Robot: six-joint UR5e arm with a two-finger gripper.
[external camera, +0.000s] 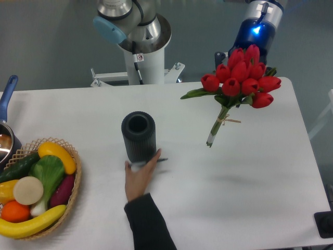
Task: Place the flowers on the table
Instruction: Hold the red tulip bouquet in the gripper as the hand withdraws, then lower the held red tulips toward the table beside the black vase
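The flowers point(240, 78), a bunch of red tulips with green leaves and twine round the stems, hang tilted in the air over the back right of the table point(250, 198). Their stem ends point down and to the left, clear of the surface, and a faint shadow lies on the table below them. My gripper point(256, 40), lit blue, comes in from the top right and meets the bunch behind the blooms. The tulip heads hide its fingertips. The bunch stays aloft there, so the gripper is shut on it.
A person's hand point(138, 177) holds a thin object in front of a dark ribbed cylindrical vase point(138, 136) standing upright near the table's middle. A wicker basket point(74, 183) of fruit and vegetables sits front left, with a blue-handled pot point(6, 112) behind it. The robot base point(143, 52) stands at the back, and a black object point(325, 224) at the front right corner.
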